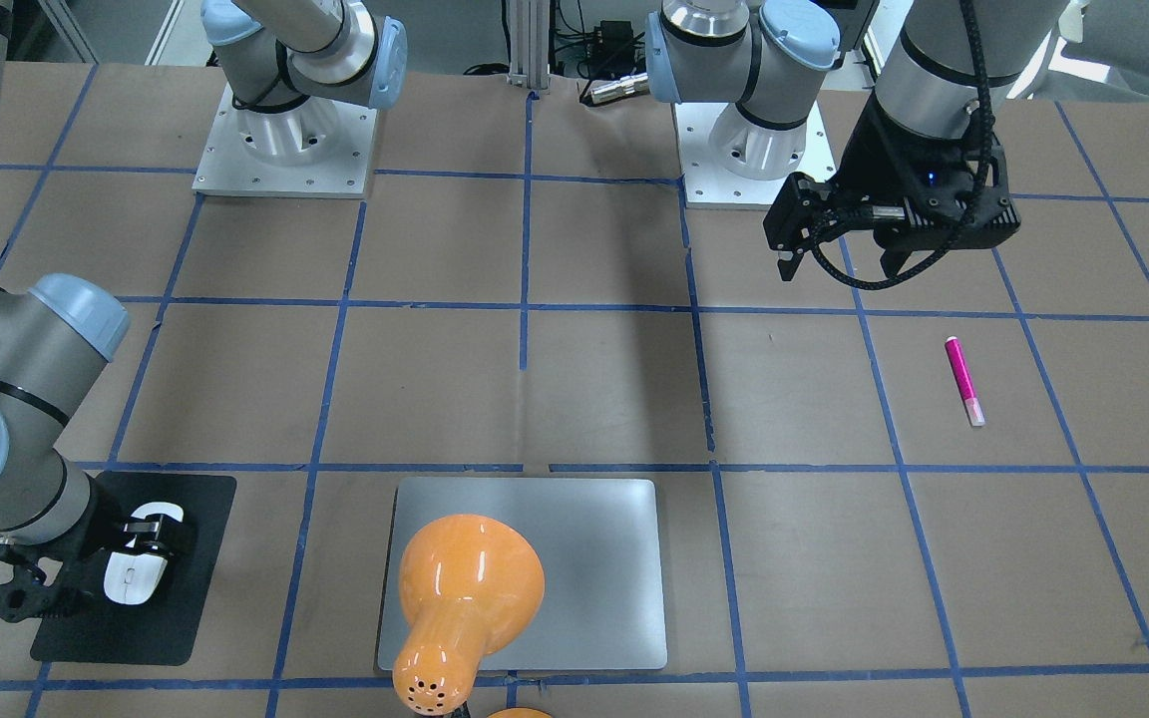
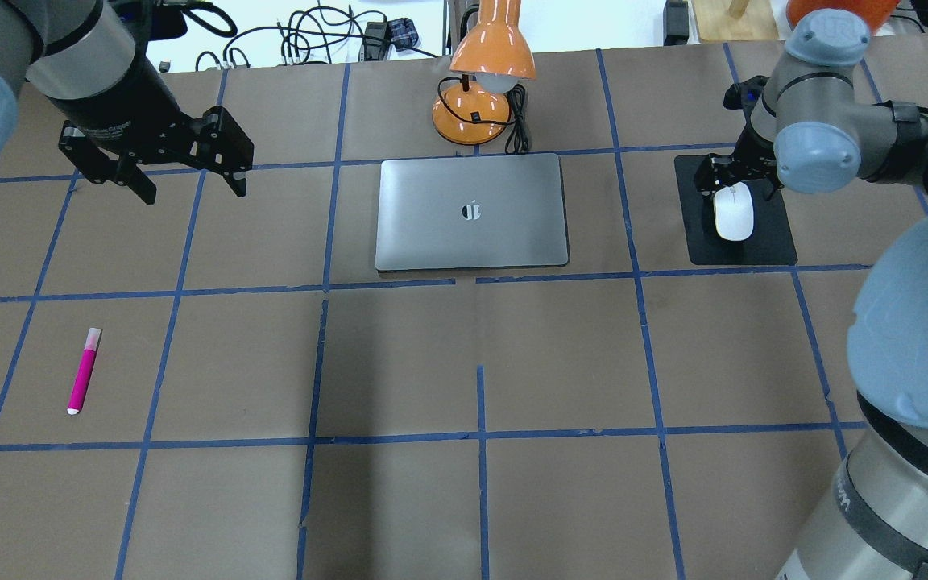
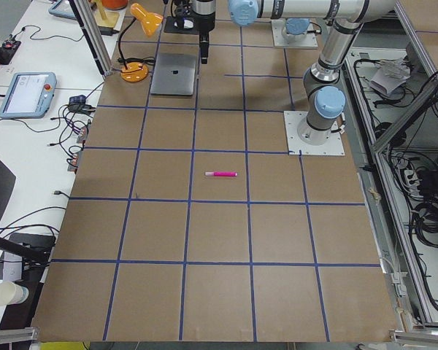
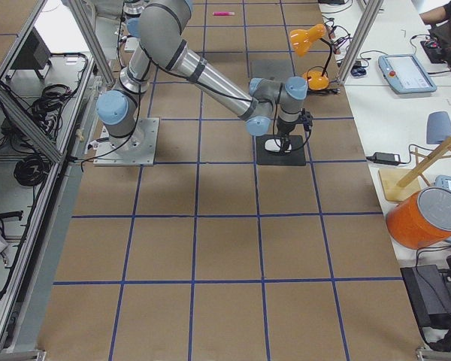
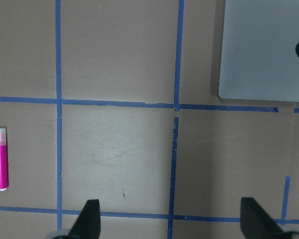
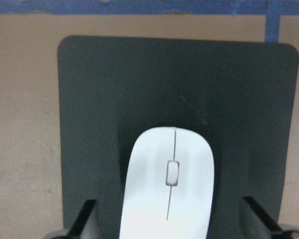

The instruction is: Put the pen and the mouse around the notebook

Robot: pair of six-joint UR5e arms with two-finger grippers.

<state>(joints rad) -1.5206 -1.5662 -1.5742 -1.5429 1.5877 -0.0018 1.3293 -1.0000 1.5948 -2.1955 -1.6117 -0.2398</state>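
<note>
The pink pen [image 2: 83, 372] lies alone on the brown table at the left, also in the left wrist view [image 5: 2, 159], but at the right in the front view [image 1: 964, 381]. My left gripper [image 2: 192, 192] hangs open above the table, well beyond the pen and left of the notebook, with nothing between its fingers [image 5: 91, 214]. The silver notebook [image 2: 472, 211] lies flat at the far middle. The white mouse [image 2: 734, 217] rests on a black pad [image 2: 770, 242] at the far right. My right gripper [image 6: 169, 219] is low over the mouse, open, one finger [image 6: 85, 216] on each side and apart from it.
An orange desk lamp [image 2: 484, 64] stands just behind the notebook, its shade hanging over the notebook's far edge [image 1: 465, 588]. Blue tape lines grid the brown table. The arm bases [image 1: 285, 150] are bolted down on the robot's side. Cables and tablets lie off the table beyond the lamp.
</note>
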